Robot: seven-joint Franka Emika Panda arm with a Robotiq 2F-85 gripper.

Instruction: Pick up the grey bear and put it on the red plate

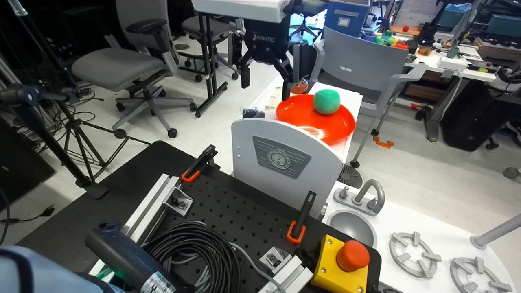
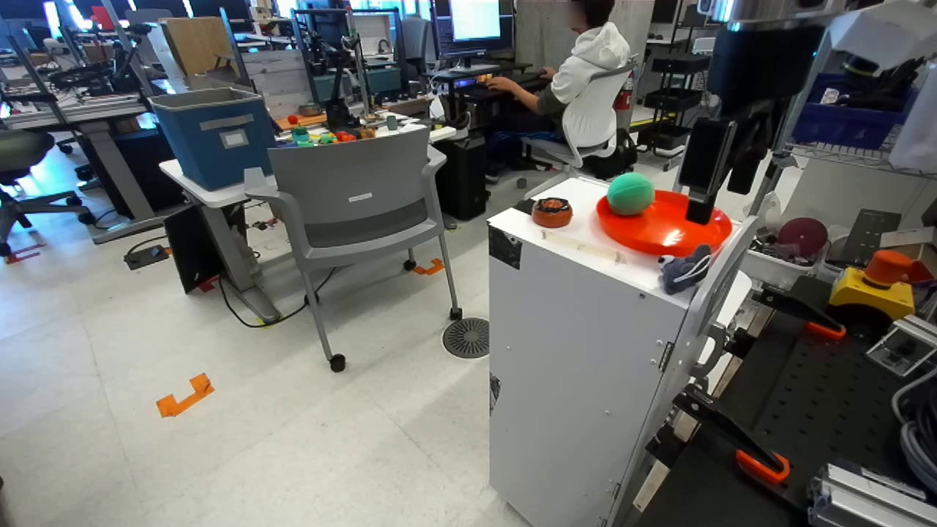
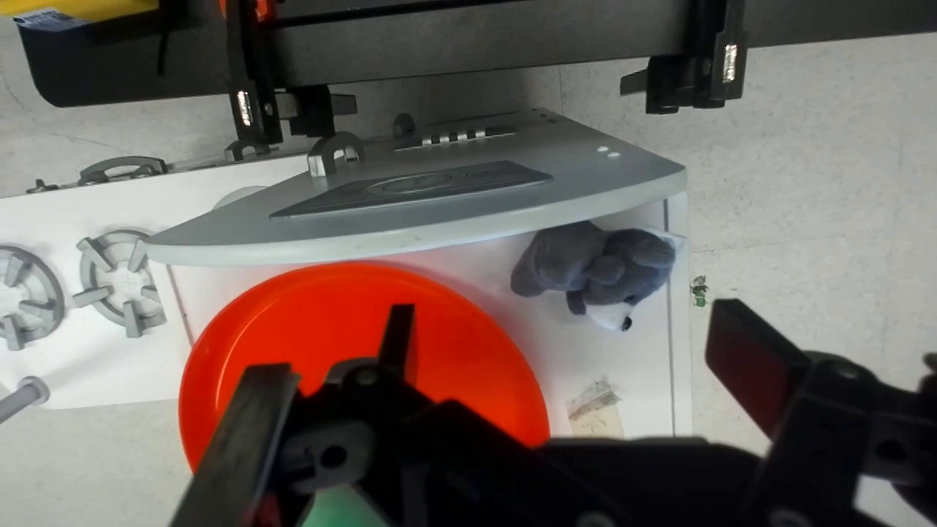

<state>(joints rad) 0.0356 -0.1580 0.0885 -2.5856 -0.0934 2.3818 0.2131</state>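
Note:
The grey bear [image 3: 564, 260] lies on the white cabinet top, near a corner and close beside the grey panel, which hides part of it in the wrist view; its white muzzle shows. In both exterior views the bear [image 1: 253, 114] [image 2: 681, 272] looks small. Beside it sits the red plate [image 3: 461, 337] [image 2: 662, 238], bearing a green ball [image 2: 630, 194]. My gripper [image 1: 265, 92] hangs above the cabinet top, open, with nothing between its fingers. In the wrist view, the left finger overlaps the plate and the right one [image 3: 754, 366] overlaps the floor beyond the cabinet edge.
The upright grey panel [image 1: 281, 154] rises along one cabinet edge, right by the bear and plate. A small reddish-brown thing [image 2: 551, 212] sits on the cabinet top [image 2: 520, 219]. Clamps [image 1: 299, 219] stand on the black perforated table. A grey chair [image 1: 354, 67] is close behind.

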